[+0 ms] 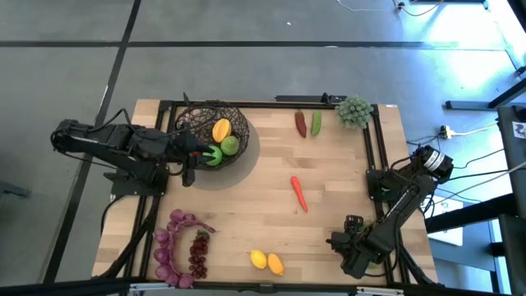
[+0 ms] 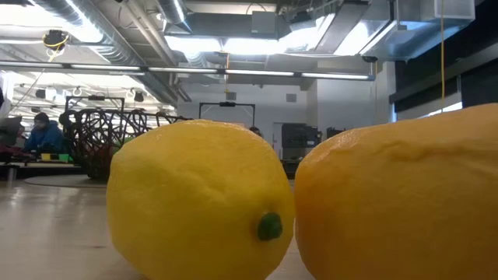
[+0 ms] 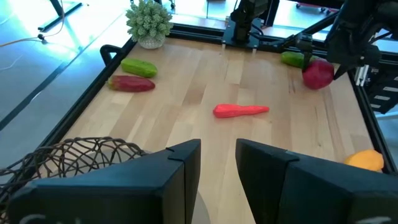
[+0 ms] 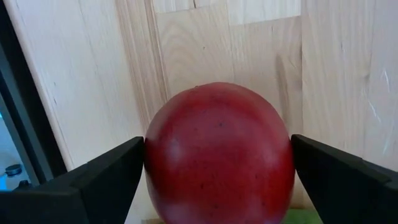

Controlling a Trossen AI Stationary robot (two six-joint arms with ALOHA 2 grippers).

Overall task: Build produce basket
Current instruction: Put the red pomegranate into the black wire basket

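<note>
My right gripper [image 4: 217, 168] has its fingers spread wide around the red pomegranate [image 4: 219, 152]. My left gripper [image 1: 191, 160] sits narrowly parted, empty, beside the basket [image 1: 207, 122].

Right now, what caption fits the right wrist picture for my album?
The right claw frames a red pomegranate between its fingers above the wooden table.

open wood mid-table around the carrot [image 1: 298, 193]; lemons [image 1: 266, 261] near the front edge
</note>
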